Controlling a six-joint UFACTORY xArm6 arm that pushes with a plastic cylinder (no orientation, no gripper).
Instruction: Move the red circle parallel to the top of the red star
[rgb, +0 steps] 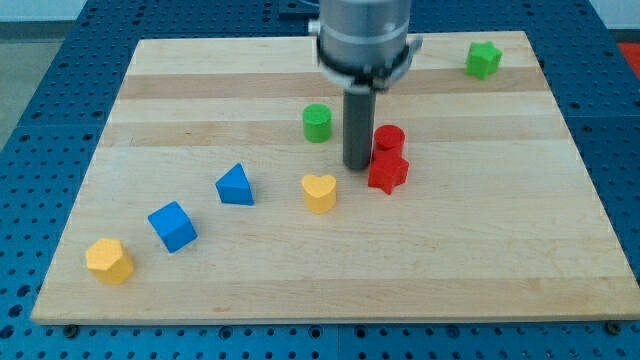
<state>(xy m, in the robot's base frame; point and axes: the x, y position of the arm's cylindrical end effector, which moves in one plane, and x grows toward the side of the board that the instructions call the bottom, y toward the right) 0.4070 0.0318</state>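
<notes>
My tip (357, 166) stands on the desk (480, 260) just to the view's left of the red circle (389, 139), close beside it, perhaps touching; I cannot tell. There are no fingers on this rod, so nothing is released, clenched or grasped. From my tip, the red circle lies to the view's right and slightly toward the top, and the red star (387, 174) lies to the right and slightly toward the bottom; the two red blocks touch, circle directly above star. The circle seems already near the star's top, so I judge only a small nudge remains.

Counted: one red circle, one red star, one green cylinder (317, 123), one green star-like block (483, 59), one yellow heart (319, 192), one yellow block (109, 260), one blue triangle (236, 186), one blue cube (172, 226).
</notes>
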